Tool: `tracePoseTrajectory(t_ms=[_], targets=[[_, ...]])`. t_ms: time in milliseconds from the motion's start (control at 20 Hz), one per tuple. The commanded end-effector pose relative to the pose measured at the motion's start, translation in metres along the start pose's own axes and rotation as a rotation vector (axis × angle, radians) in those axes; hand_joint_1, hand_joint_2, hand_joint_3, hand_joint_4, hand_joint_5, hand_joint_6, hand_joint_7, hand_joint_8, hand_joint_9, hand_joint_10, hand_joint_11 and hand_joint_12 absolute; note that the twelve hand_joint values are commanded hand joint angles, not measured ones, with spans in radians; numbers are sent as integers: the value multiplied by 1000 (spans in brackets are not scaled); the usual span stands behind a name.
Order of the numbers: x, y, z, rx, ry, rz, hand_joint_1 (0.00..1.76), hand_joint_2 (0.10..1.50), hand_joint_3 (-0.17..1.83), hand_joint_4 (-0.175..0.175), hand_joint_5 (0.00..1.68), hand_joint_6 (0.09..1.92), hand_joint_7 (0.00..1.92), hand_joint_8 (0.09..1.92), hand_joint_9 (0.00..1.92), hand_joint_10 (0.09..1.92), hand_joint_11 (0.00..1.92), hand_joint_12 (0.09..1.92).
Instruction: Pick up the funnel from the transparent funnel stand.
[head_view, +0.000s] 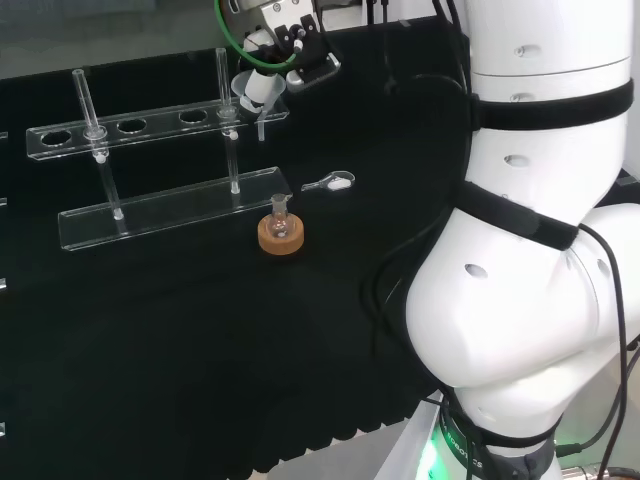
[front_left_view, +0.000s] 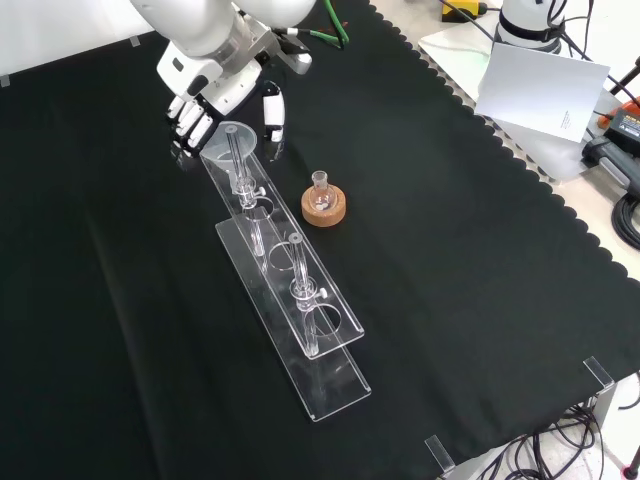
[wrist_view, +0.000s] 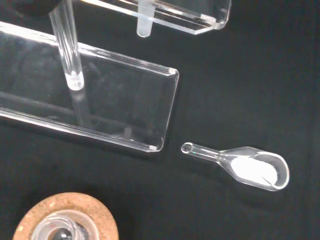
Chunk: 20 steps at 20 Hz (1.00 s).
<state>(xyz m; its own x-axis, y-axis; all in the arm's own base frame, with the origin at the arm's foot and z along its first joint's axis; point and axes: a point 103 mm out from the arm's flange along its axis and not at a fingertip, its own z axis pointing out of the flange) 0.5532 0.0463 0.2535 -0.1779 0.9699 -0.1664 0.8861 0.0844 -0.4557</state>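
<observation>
A clear funnel (head_view: 257, 93) (front_left_view: 222, 148) sits in the end hole of the transparent stand's upper shelf (head_view: 150, 128) (front_left_view: 290, 270). Its frosted stem (wrist_view: 144, 22) hangs below the shelf, above the stand's base plate (wrist_view: 100, 105). The black and white hand (head_view: 290, 45) (front_left_view: 215, 90) hovers at that end of the stand. Its fingers (front_left_view: 190, 120) are on one side of the funnel's rim and its thumb (front_left_view: 271, 112) on the other, spread apart and not closed on it.
A small flask on a cork ring (head_view: 280, 232) (front_left_view: 324, 205) (wrist_view: 65, 217) stands beside the stand's base. A clear scoop with white powder (head_view: 332, 183) (wrist_view: 255, 167) lies on the cloth near the stand's end. Two upright rods (head_view: 85, 95) carry the shelf.
</observation>
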Motion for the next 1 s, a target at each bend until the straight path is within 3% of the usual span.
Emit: tracePoseTrajectory(t_ms=[50, 350, 450, 500, 650, 850, 900, 1000], targets=[[2, 1, -2, -4, -66, 26, 709, 721, 298, -24, 404, 87, 229, 711, 619, 629, 243, 1499], [2, -6, -19, -82, -137, 58, 771, 707, 437, -29, 568, 87, 392, 688, 799, 535, 328, 1444], [2, -10, -25, -119, -148, 65, 804, 707, 478, -19, 676, 260, 521, 670, 895, 493, 382, 1409], [0, -12, -25, -144, -120, 59, 815, 706, 495, -15, 690, 384, 570, 664, 935, 473, 406, 1393], [-7, -22, -34, -147, -107, 50, 844, 704, 536, -7, 697, 636, 668, 674, 1020, 453, 467, 1352], [-14, -40, -46, -155, -103, 61, 855, 702, 557, -5, 695, 714, 706, 687, 1055, 453, 494, 1337], [-16, -52, -51, -201, -68, 50, 855, 702, 560, -5, 692, 721, 709, 688, 1061, 454, 496, 1335], [-21, -73, -59, -204, -85, 63, 857, 702, 563, -6, 689, 727, 713, 691, 1072, 457, 501, 1334]])
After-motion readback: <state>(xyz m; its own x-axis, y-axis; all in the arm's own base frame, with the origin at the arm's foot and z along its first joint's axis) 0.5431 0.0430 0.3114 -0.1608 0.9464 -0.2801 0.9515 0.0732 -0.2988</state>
